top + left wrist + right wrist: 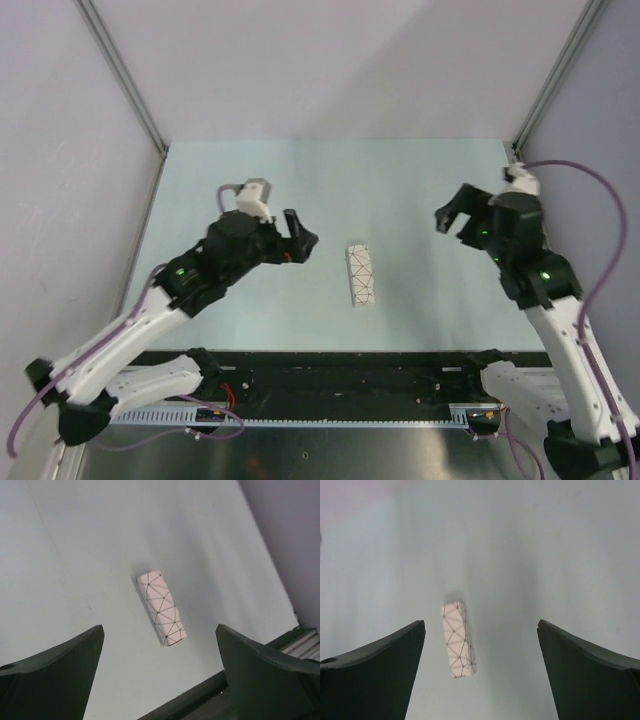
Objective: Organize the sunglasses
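The sunglasses did not show in any of the three views, so where they lay could not be told. The only loose thing on the bench (420,180) was a white oblong case (360,277), shut, with square-cut ends and a smooth shell crossed by thin dark lines forming triangles. It lay flat near the middle of the bench, its long axis running roughly from the near edge toward the far one, between the two arms and touching neither.

The left fingers (300,238) hung above the bench to the left of the case, spread wide and holding nothing; in the left wrist view they were two dark, matte, wedge-shaped blades (60,670) framing the case (161,607) from a distance. The right fingers (447,215) stood to the right of the case and farther back, likewise spread wide and empty, and the right wrist view showed the same dark wedges (375,675) on either side of the case (458,639).

The bench had a pale blue-green, matte, even top. A black rail (350,375) ran along its near edge, between the arm bases. Plain light-grey walls (330,60) enclosed it on three sides, with slim metal struts (120,70) at the back corners. A purple cable (605,200) looped beside the right arm.
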Robot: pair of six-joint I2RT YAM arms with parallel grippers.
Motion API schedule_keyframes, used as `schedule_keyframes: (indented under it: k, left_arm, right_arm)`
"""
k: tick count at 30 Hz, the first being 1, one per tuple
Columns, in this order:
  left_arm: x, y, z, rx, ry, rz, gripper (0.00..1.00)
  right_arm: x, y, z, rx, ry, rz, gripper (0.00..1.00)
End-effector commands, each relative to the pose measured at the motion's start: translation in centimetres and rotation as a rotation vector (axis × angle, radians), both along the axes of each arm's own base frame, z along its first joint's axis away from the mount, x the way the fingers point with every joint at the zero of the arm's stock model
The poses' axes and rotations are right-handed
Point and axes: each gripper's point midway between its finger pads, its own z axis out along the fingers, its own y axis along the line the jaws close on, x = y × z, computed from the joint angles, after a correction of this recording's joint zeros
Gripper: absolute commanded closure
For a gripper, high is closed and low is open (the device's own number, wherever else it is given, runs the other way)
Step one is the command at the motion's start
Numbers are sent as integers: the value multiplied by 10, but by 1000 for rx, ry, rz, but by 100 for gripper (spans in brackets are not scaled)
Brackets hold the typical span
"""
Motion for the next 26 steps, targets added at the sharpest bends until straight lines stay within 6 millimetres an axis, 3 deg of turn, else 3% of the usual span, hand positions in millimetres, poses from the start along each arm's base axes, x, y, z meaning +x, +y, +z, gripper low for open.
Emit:
schedule_keyframes:
  k: [1,2,5,9,12,20,26]
  left_arm:
    - [-6,42,47,-10,-193,77,0]
    - [-11,49,65,-40,-235,81,0]
    - [-16,60,91,-62,-292,96,0]
    - [-17,72,100,-42,-330,124,0]
    - [-19,71,105,-29,-340,105,0]
    - [-20,72,114,-41,-355,104,0]
    - [-18,71,113,-35,-347,108,0]
  right_arm:
    - [-28,-44,57,-45,-133,-95,0]
    - [-37,-50,77,-39,-189,-111,0]
    - [-49,-65,102,-52,-255,-166,1]
    - [-66,-73,147,-7,-402,-203,2]
    - [-71,-71,165,19,-448,-191,2]
    - [-84,-77,190,14,-545,-197,3]
    - [-82,-73,189,18,-539,-182,3]
